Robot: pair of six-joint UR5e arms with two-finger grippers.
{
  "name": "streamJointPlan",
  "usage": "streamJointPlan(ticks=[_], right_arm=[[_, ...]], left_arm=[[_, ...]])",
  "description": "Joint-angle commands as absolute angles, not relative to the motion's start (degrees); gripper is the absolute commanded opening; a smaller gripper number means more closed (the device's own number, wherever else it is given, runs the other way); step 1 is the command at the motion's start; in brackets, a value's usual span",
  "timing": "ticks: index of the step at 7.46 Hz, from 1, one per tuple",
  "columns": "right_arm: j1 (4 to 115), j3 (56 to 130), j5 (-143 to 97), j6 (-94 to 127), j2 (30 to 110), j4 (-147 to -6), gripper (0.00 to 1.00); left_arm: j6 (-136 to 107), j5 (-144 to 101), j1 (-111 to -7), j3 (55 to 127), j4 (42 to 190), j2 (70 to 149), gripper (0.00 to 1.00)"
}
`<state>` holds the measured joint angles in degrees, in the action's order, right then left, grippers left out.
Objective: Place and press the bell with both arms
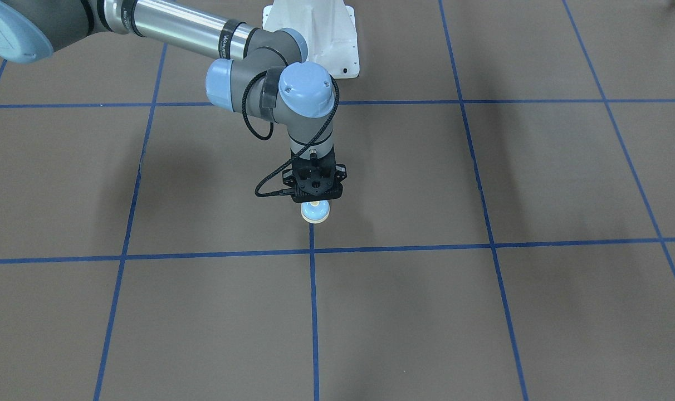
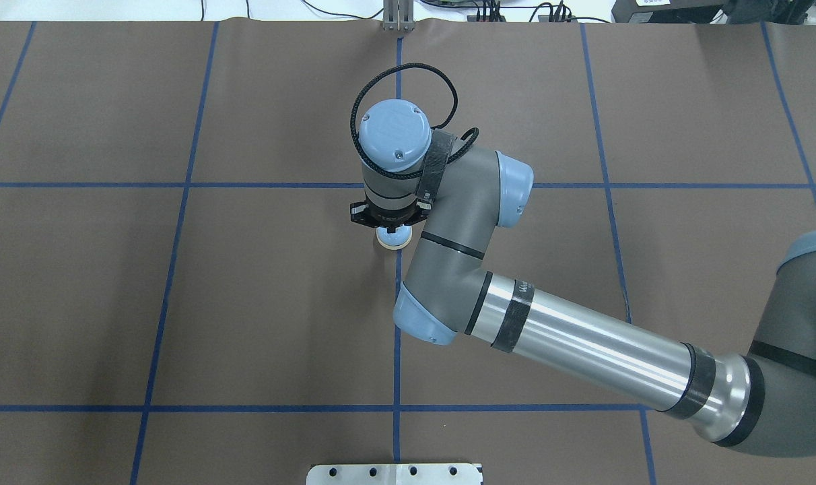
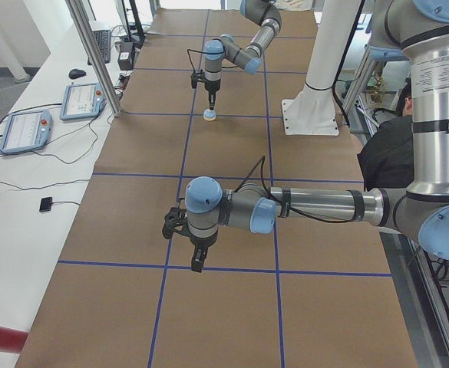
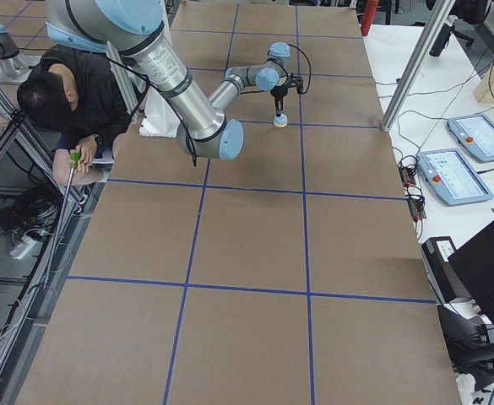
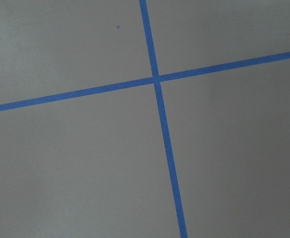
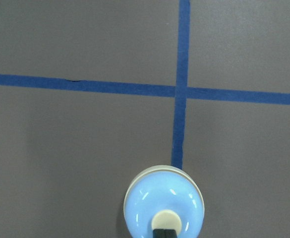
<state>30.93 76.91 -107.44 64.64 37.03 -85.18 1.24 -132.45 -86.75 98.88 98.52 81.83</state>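
Observation:
The bell (image 1: 315,212), light blue with a cream base and button, stands on the brown mat by a blue tape line. It also shows in the overhead view (image 2: 393,237) and the right wrist view (image 6: 163,203). My right gripper (image 1: 315,201) points straight down over it. In the right wrist view its black fingers (image 6: 164,233) are closed together, with the tip on the cream button. My left gripper (image 3: 197,259) shows only in the exterior left view. It hangs over bare mat far from the bell, and I cannot tell whether it is open or shut.
The white pedestal (image 1: 315,33) stands behind the bell. A seated person (image 4: 61,93) is beside the robot's base. Teach pendants (image 3: 24,130) lie on the side bench. A metal plate (image 2: 394,473) sits at the table's near edge.

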Motion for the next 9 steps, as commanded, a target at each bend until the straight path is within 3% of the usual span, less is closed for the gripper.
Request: streamJointPlan(ticks=[1, 2, 3, 6, 9], right_arm=[[32.95, 79.10, -108.80, 64.60, 37.26, -85.52, 0.17], [33.74, 79.97, -108.20, 64.34, 37.87, -85.34, 0.77], [36.01, 81.98, -109.15, 63.90, 39.45, -85.52, 0.99], [48.38, 92.87, -120.46, 51.84, 53.56, -85.69, 0.99], [59.91, 93.16, -124.88, 32.31, 62.20, -85.69, 1.00]], left_arm=[[1.23, -132.45, -86.75, 98.88, 98.53, 81.83, 1.00], [1.14, -132.54, -86.75, 98.79, 98.61, 81.83, 1.00], [0.45, -132.63, -86.75, 98.79, 98.53, 81.83, 1.00], [-1.14, -132.98, -86.75, 98.26, 97.83, 82.18, 1.00], [-0.44, -133.76, -87.19, 101.75, 92.94, 81.47, 1.00]])
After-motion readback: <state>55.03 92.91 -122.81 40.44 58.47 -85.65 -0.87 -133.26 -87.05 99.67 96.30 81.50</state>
